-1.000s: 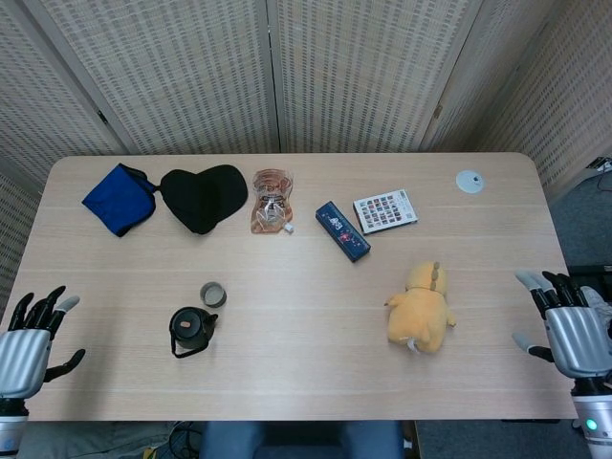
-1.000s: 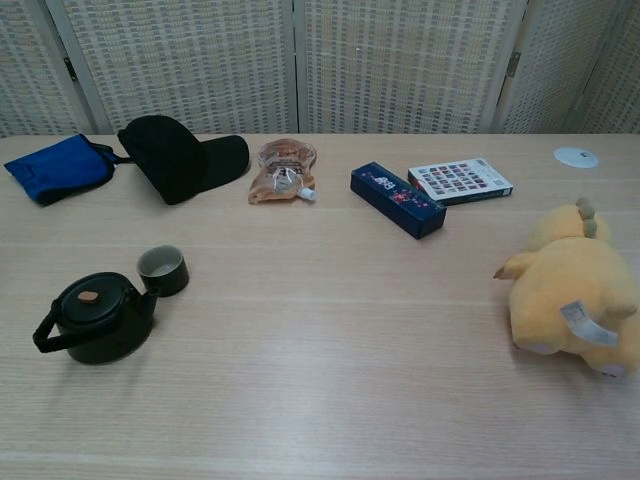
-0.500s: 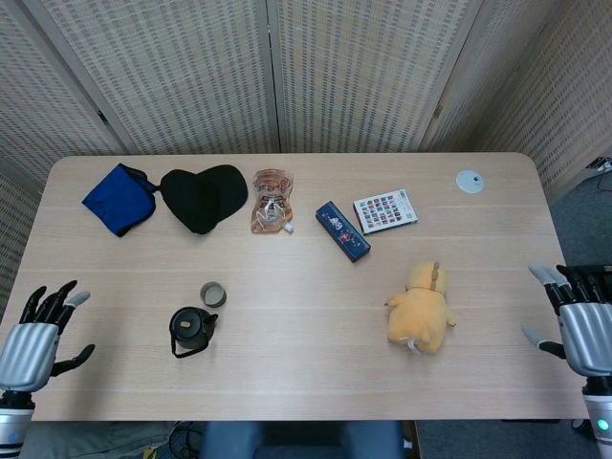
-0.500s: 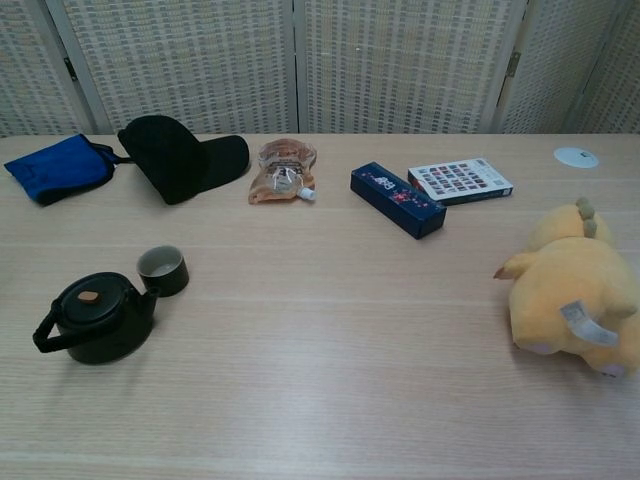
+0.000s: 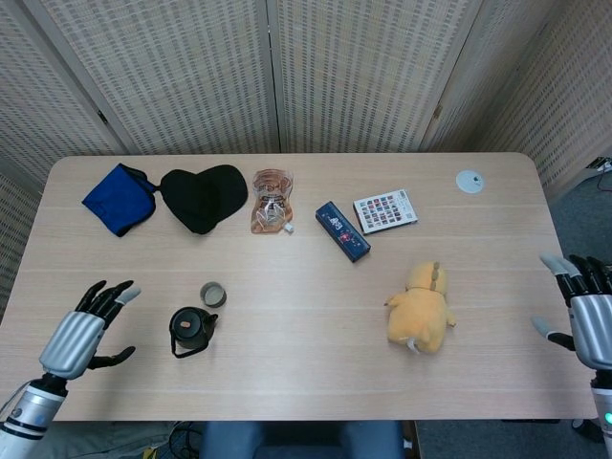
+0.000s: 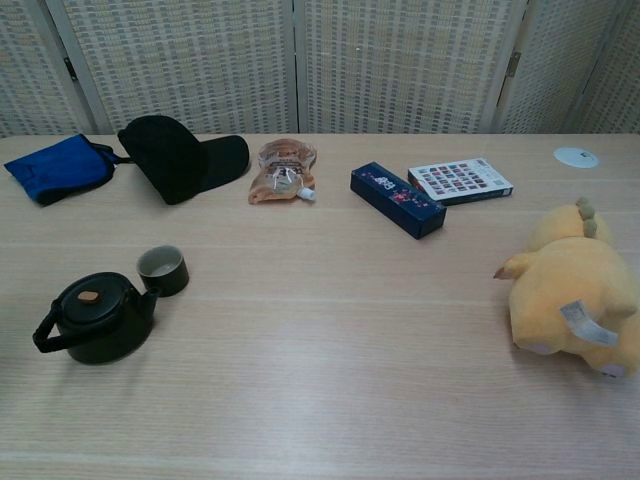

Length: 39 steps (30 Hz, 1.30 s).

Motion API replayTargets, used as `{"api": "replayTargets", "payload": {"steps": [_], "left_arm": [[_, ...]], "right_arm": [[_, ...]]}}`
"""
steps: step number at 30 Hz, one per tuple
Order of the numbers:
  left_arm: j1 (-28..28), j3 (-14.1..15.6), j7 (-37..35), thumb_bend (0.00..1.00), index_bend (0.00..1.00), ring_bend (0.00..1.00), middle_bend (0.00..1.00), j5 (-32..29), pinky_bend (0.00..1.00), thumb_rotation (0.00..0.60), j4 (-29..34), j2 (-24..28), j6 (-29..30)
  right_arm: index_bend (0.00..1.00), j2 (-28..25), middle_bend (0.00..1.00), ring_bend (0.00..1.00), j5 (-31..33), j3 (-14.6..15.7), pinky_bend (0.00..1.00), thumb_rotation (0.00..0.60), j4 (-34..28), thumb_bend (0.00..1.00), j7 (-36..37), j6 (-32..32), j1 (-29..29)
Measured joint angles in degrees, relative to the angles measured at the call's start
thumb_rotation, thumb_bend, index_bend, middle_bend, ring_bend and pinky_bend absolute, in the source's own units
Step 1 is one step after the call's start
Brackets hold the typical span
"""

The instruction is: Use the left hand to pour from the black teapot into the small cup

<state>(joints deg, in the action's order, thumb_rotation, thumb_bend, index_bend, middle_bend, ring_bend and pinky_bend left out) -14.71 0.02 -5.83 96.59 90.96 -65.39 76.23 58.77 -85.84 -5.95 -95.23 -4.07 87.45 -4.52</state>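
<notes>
Black teapot (image 5: 192, 330) stood near worktop's front-left edge, spout touching small cup (image 5: 212, 295), handle facing left hand (image 5: 83, 335); its fingers (image 5: 107, 294) spread, empty. Right hand (image 5: 593, 325) idle, splayed.

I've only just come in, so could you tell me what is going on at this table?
Nothing is being handled yet. The left hand hovers open over the near left part of the table, beside the black teapot but not touching it. The small cup stands upright just behind the teapot. The right hand is open at the table's right edge, holding nothing. A yellow plush toy lies to the right.
</notes>
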Motion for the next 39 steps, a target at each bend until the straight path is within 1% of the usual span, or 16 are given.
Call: {"api": "replayTargets", "payload": {"steps": [2, 5, 12, 17, 21, 32, 39], "left_arm": [[-1.18, 0.24, -0.11, 0.20, 0.00, 0.10, 0.04, 0.84, 0.00, 0.600, -0.28, -0.57, -1.23], [-2.56, 0.46, 0.13, 0.20, 0.00, 0.07, 0.00, 1.12, 0.00, 0.600, -0.45, -1.39, -3.07], [-5.65, 0.99, 1.10, 0.17, 0.00, 0.03, 0.00, 1.76, 0.00, 0.600, -0.94, -3.73, -6.53], [-7.02, 1.49, 1.63, 0.16, 0.00, 0.00, 0.00, 1.65, 0.00, 0.600, -0.13, -4.58, -8.59], [-7.96, 1.88, 1.82, 0.15, 0.00, 0.00, 0.00, 1.40, 0.00, 0.600, 1.20, -5.00, -9.57], [-10.19, 2.51, 3.47, 0.15, 0.00, 0.00, 0.00, 0.20, 0.00, 0.600, 1.60, -7.52, -12.65], [-11.84, 2.48, 3.68, 0.15, 0.00, 0.00, 0.00, -0.63, 0.00, 0.600, 0.57, -9.41, -14.70]], "right_arm": [[0.16, 0.02, 0.21, 0.12, 0.11, -0.01, 0.13, 0.600, 0.07, 0.02, 0.02, -0.02, 0.03], [0.16, 0.06, 0.20, 0.12, 0.35, -0.02, 0.13, 0.600, 0.23, 0.02, 0.01, -0.06, 0.08], [0.16, 0.06, 0.19, 0.12, 0.85, -0.19, 0.13, 0.600, 0.46, 0.02, 0.01, -0.22, 0.08], [0.16, 0.20, 0.19, 0.12, 1.05, -0.24, 0.13, 0.600, 0.67, 0.02, 0.09, -0.40, 0.01], [0.16, 0.17, 0.19, 0.12, 1.24, -0.29, 0.13, 0.600, 0.82, 0.02, 0.27, -0.47, 0.02], [0.16, 0.25, 0.19, 0.12, 1.92, -0.40, 0.13, 0.600, 1.66, 0.02, 0.87, -0.51, 0.22], [0.16, 0.45, 0.19, 0.12, 2.28, -0.50, 0.13, 0.600, 2.30, 0.02, 1.27, -0.44, 0.38]]}}
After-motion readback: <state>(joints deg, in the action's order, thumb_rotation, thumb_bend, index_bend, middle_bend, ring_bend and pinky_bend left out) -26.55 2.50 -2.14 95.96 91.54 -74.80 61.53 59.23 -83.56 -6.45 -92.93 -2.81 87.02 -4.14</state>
